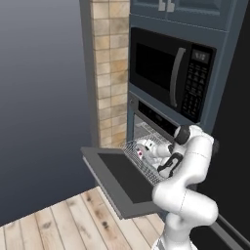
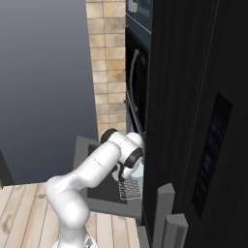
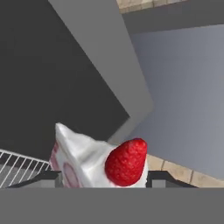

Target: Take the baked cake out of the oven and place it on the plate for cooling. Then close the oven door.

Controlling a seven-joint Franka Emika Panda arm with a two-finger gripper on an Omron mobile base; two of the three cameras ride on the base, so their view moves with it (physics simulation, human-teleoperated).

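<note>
The baked cake [image 3: 87,162], a white wedge with a red strawberry on top, fills the gap between my gripper's [image 3: 106,177] two dark fingertips, which are shut on its sides. In the left base view the cake [image 1: 140,152] hangs just above the pulled-out wire rack [image 1: 146,168] at the mouth of the oven [image 1: 151,122], with the gripper [image 1: 146,146] around it. The oven door [image 1: 117,176] is dropped flat open below; its dark glass [image 3: 52,78] lies behind the cake. The plate is out of view.
A black microwave [image 1: 166,68] sits above the oven. A brick column [image 1: 110,73] stands to the oven's left, and a tall dark panel [image 2: 193,121] flanks its right side. Wooden floor [image 1: 73,219] lies beyond the open door's front edge.
</note>
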